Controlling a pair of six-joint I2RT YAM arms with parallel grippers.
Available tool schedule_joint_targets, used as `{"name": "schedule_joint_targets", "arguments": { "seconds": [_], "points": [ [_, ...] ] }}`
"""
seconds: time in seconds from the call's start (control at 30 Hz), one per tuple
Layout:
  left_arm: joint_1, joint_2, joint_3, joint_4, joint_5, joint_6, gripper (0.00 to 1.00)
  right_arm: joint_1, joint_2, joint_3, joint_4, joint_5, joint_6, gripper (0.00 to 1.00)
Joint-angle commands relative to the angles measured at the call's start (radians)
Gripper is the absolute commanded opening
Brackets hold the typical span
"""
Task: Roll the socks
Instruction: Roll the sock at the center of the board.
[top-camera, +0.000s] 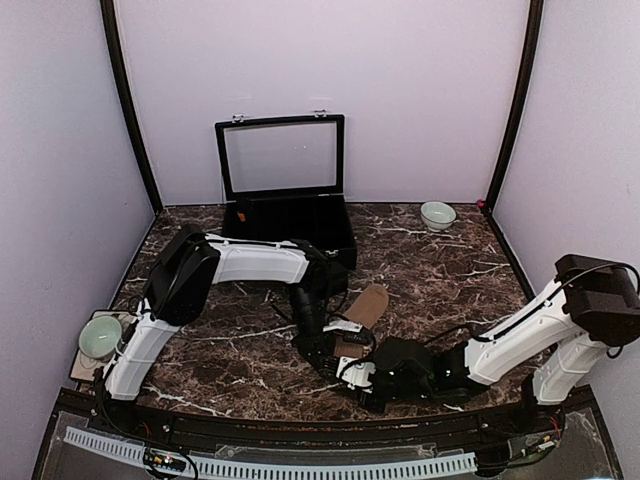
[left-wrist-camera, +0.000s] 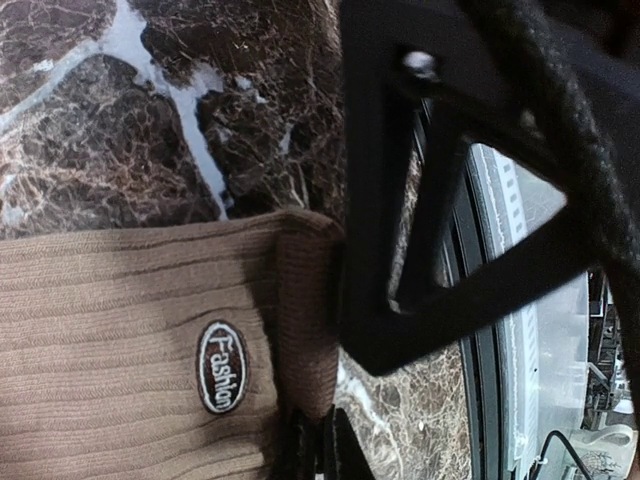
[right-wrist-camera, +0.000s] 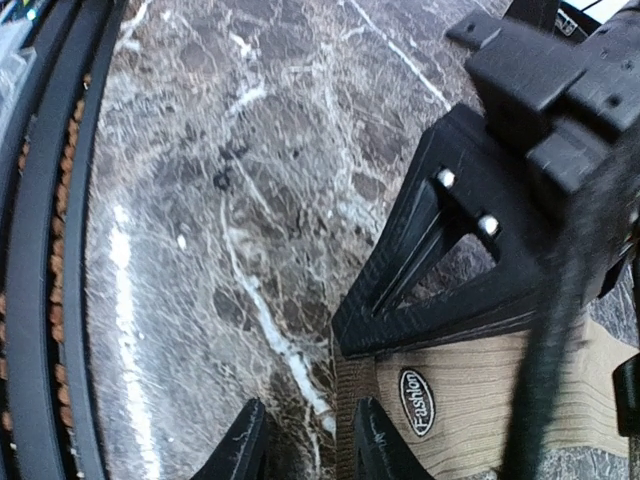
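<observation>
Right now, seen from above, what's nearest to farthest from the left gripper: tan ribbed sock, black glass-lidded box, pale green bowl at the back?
From the left gripper:
1. Tan ribbed sock, touching it.
2. Black glass-lidded box, straight behind it.
3. Pale green bowl, far back right.

Table: open case back centre, lid upright. Far bowl right of case, back right. Near bowl at left edge, toward front. Sock flat on table before case. Left gripper and right gripper meet at sock's near end, right gripper nearer front edge.
</observation>
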Motion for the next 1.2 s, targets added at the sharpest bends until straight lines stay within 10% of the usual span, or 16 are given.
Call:
{"name": "schedule_joint_targets", "arguments": {
  "seconds": [0.0,0.97,1.1,1.17],
  "points": [
    [-0.005,0.061,-0.009,-0.023,-0.106,-0.004,0.00,0.004,0.042,0.008,0.058,0.056,-0.026,0.29],
    [0.014,0.024,0.016,-0.080,-0.082,0.047,0.07,-0.057,0.129,-0.026,0.004,0.024,0.104,0.00],
    [0.029,-0.050,-0.030,-0.014,-0.099,0.007,0.34,-0.083,0.112,-0.029,-0.021,-0.019,0.132,0.00],
    [0.050,-0.114,-0.072,0.052,-0.116,-0.037,0.69,-0.098,0.098,-0.036,-0.031,-0.049,0.154,0.00]
  ]
}}
